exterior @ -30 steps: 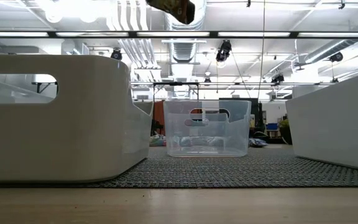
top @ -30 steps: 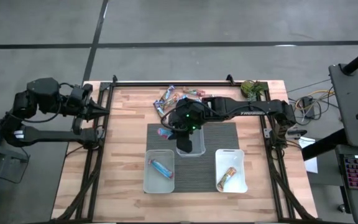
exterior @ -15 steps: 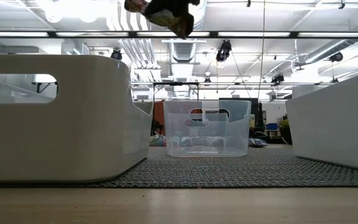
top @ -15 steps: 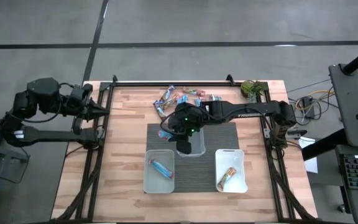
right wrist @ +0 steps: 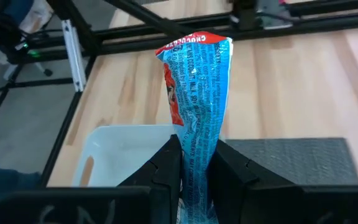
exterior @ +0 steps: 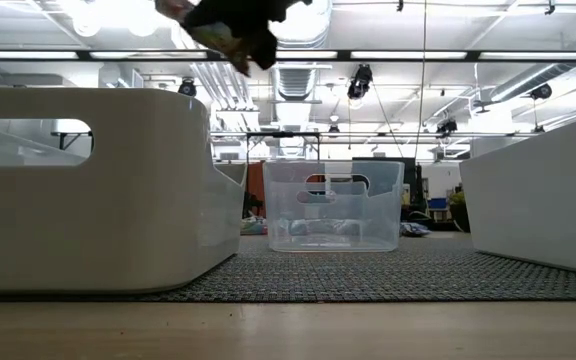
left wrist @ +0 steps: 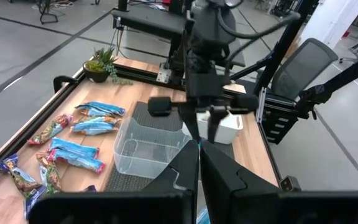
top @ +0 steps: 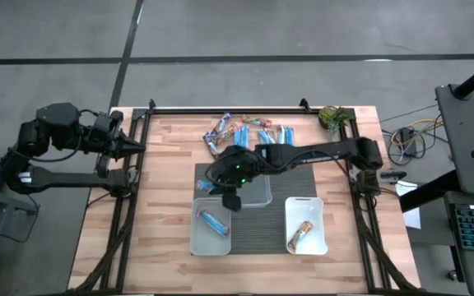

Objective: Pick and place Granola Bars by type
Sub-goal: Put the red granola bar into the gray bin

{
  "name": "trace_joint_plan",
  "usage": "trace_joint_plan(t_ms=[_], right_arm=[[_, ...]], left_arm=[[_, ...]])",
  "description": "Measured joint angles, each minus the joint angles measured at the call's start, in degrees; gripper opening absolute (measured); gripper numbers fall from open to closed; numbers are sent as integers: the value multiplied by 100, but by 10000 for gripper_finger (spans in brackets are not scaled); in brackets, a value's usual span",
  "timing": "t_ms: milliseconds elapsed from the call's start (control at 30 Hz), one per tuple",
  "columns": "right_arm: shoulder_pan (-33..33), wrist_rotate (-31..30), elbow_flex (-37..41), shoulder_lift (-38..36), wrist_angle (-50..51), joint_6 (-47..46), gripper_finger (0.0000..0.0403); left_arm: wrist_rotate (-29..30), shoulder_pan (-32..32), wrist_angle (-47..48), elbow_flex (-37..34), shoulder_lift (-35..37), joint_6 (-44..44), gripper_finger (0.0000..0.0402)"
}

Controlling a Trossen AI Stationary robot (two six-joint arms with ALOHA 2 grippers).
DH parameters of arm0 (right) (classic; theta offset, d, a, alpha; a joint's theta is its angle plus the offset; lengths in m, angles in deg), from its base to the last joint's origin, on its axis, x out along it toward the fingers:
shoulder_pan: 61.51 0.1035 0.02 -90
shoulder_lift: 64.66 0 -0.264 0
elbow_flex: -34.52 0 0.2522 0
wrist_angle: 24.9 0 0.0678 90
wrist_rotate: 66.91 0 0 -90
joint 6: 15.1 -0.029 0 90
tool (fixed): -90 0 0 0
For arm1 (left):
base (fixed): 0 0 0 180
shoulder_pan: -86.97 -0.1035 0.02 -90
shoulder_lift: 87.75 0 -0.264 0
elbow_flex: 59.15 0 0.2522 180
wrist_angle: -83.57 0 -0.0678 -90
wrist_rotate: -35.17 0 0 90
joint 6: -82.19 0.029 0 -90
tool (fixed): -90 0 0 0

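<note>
My right gripper (top: 230,197) hangs over the mat, between the clear tub (top: 257,191) and the left white tub (top: 210,238), shut on a bright blue granola bar (right wrist: 194,106). In the low view it shows at the top edge (exterior: 230,25). That left tub has one blue bar (top: 214,219) lying in it, and the right white tub (top: 305,212) has an orange bar (top: 301,233). Several loose bars (top: 249,129) lie on the wood by the far edge. My left gripper (left wrist: 199,168) is shut and parked at the table's left edge (top: 134,146). My right gripper pinches the blue bar between its two fingers (right wrist: 166,165), on the bar's upper part (right wrist: 194,140). The fingers slant down toward the table's left. The bar sticks out ahead of them along their line, lifted clear, with its free end (right wrist: 194,46) beyond the left tub's far rim.
A grey mat (top: 257,238) under the three tubs covers the table's middle. A small green plant (top: 332,117) stands at the far right corner. Black rails frame the table (top: 220,108). Bare wood shows left and right of the mat.
My right gripper, still shut on the blue bar, has swung from above the clear tub toward the table's left and slightly nearer, toward the left white tub. The bar has travelled with it, lifted clear.
</note>
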Motion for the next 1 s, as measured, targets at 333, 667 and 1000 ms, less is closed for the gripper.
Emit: trace_joint_plan(t_ms=[333, 667, 1000], right_arm=[[257, 322, -955, 1051, 108, -88, 59], [321, 455, -1678, 1652, 855, -55, 59], [316, 469, -1467, 1709, 1243, -146, 59]], left_arm=[[2, 0, 2, 0, 0, -11, 0], [1, -1, 10, 0, 0, -9, 0], [2, -2, 33, 0, 0, -9, 0]])
